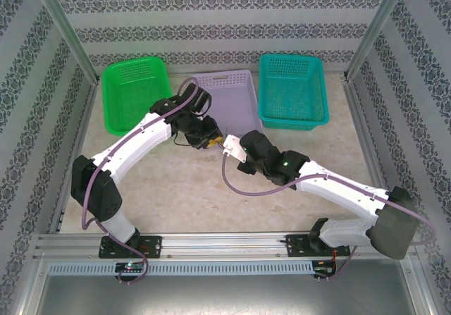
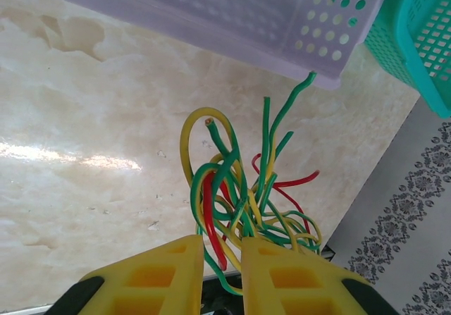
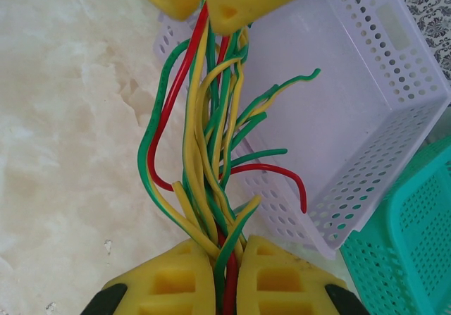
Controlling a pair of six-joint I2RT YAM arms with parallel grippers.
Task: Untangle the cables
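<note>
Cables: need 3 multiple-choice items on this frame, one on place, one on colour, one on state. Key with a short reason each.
1. Which basket stands in the middle of the far row?
A. the green one
B. the lilac one
C. the teal one

2. What colours are the cables?
A. yellow, green, red
B. blue and white
C. black only

3. How are the cables held?
A. lying loose in a basket
B. draped over a basket rim
C. pinched at both ends

Key:
1 B: the lilac basket sits between the other two.
2 A: both wrist views show those three colours.
3 C: the left gripper and the right gripper each close on one end.
</note>
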